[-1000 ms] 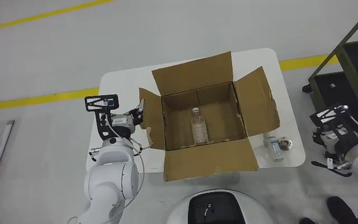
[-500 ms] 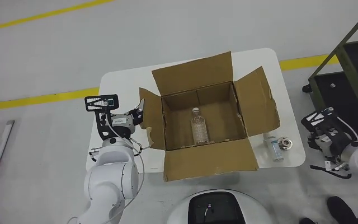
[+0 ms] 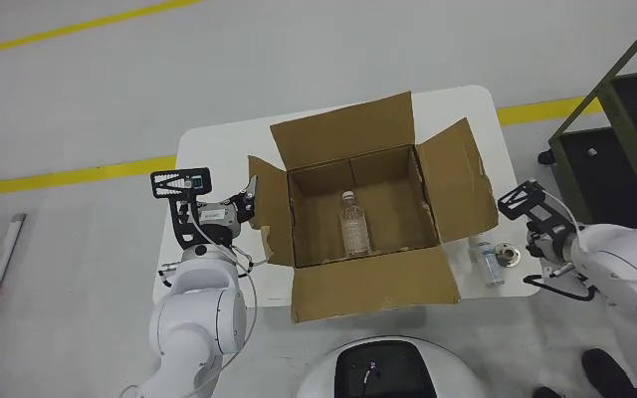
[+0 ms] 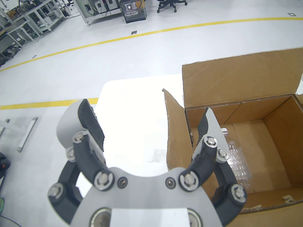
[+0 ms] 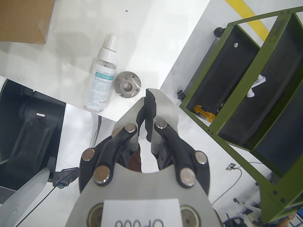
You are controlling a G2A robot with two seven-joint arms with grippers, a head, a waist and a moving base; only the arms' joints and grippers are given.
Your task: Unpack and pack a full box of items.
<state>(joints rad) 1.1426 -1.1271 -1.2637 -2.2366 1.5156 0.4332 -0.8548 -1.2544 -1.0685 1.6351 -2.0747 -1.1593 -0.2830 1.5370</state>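
Right gripper (image 5: 147, 96), closed tight and empty, is held at 3 o'clock of small clear spray bottle (image 5: 101, 81). Left gripper (image 4: 144, 109), spread wide and empty, is held at 9 o'clock of brown cardboard box (image 3: 343, 129). Clear plastic bottle (image 3: 354, 224) laid inside is judged light and slippery; a mid-body grasp is advised.

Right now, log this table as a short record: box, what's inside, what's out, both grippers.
box: brown cardboard box, flaps open, on the white table
inside: one clear plastic bottle, lying on the box floor
outside: clear spray bottle lying beside a round metal flange, near the table edge
left gripper: open, empty, beside the box's side flap
right gripper: shut, empty, near the flange
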